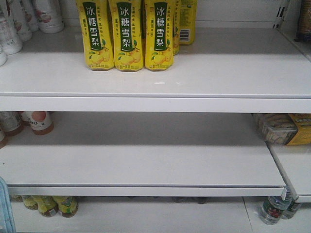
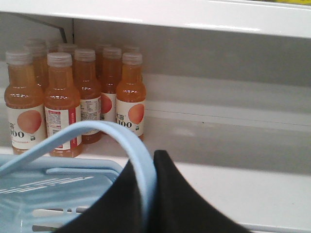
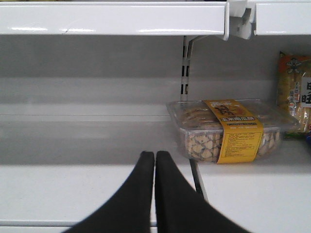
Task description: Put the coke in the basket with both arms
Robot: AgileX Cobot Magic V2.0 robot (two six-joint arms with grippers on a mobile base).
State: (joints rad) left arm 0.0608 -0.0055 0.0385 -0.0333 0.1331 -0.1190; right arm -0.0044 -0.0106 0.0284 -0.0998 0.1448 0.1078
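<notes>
The coke shows in no view. The light blue basket (image 2: 48, 187) fills the lower left of the left wrist view, and a sliver of it (image 1: 5, 208) shows at the bottom left edge of the front view. Its curved handle (image 2: 97, 127) arches up and runs down between the black fingers of my left gripper (image 2: 148, 162), which is shut on it. My right gripper (image 3: 155, 154) is shut with nothing between its fingers, held level in front of the white middle shelf (image 3: 73, 189). Neither arm appears in the front view.
Orange juice bottles (image 2: 63, 107) stand at the shelf's left end behind the basket. A clear cookie box with a yellow band (image 3: 228, 128) sits right of my right gripper. Yellow pear-drink bottles (image 1: 127, 34) line the top shelf. More bottles (image 1: 48, 205) stand below.
</notes>
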